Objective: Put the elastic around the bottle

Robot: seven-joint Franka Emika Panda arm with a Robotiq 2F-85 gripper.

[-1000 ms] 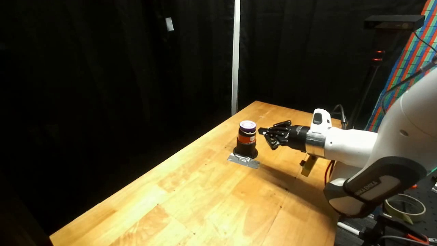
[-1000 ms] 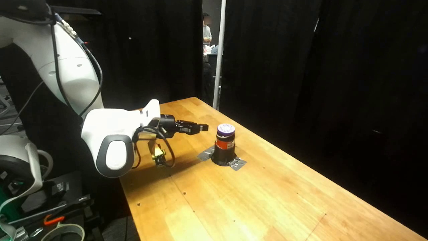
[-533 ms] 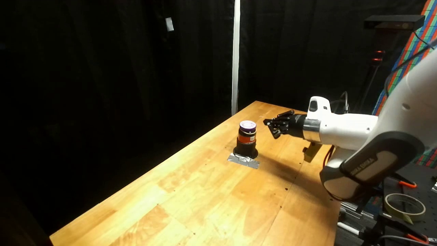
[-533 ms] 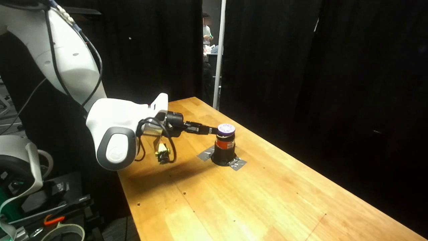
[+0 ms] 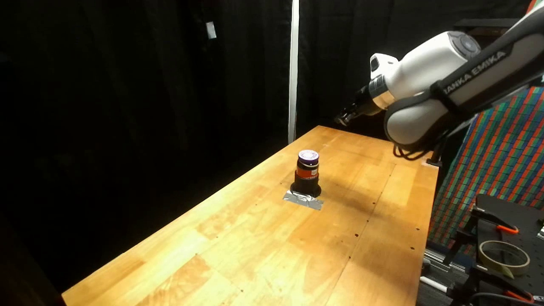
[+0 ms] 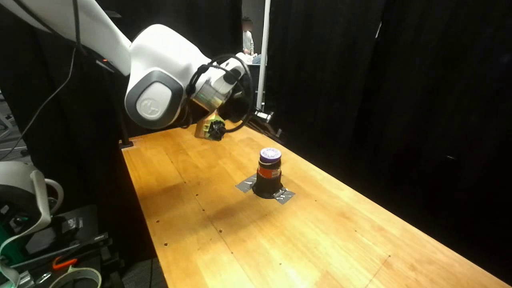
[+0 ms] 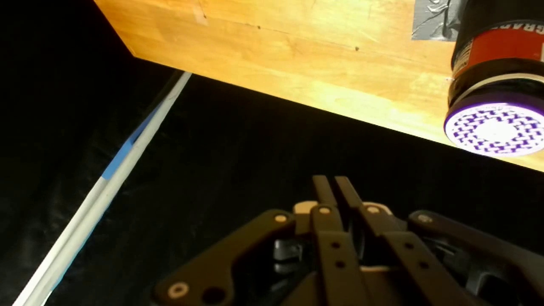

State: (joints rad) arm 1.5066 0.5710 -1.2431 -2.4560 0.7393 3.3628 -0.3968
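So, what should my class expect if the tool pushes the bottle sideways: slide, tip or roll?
The bottle probably won't slide much, since tape appears to pin its dark base. A high push might tilt it, as it's taller than wide. Rolling seems unlikely while it stands upright.

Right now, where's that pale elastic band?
In the wrist view, the elastic band is at the upper right, looped around the dark bottle, between its purple lid and orange-red label.
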